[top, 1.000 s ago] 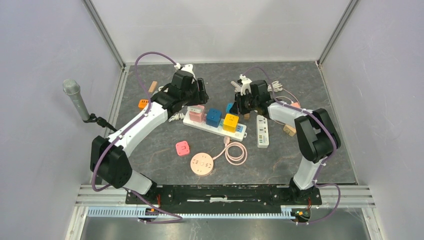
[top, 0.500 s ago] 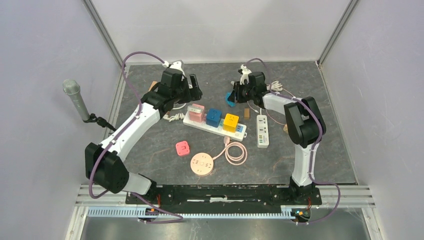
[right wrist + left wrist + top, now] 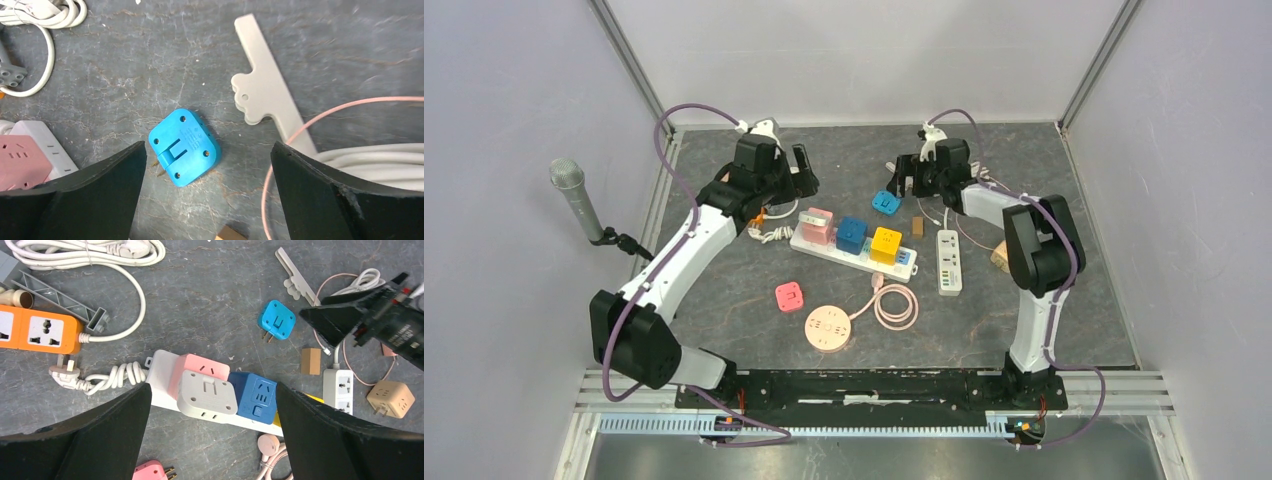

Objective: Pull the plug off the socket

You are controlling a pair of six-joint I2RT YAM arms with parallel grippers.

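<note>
The blue plug [image 3: 885, 202] is lying loose on the gray desk [image 3: 1024, 330], apart from the white power strip [image 3: 905, 263] and at twelve o'clock of the yellow cube adapter [image 3: 885, 243] that is sitting in that strip. In the right wrist view the plug's [image 3: 184, 146] prongs are pointing toward seven o'clock and nothing is touching it.

The right pincer [image 3: 208, 145] is hanging over the plug with its jaws spread wide, released and gripping nothing; in the top view it [image 3: 911, 180] is sitting at about one o'clock of the plug.

The left pincer [image 3: 212, 390] is also standing released, jaws wide apart, hovering over the strip's end at nine o'clock, where a pink adapter [image 3: 197, 371] with a gray face and a blue cube adapter [image 3: 257, 396] are sitting plugged in side by side. A small wooden block [image 3: 917, 226] is lying at four o'clock of the plug, and a second white strip [image 3: 950, 262] is lying beyond it.
</note>
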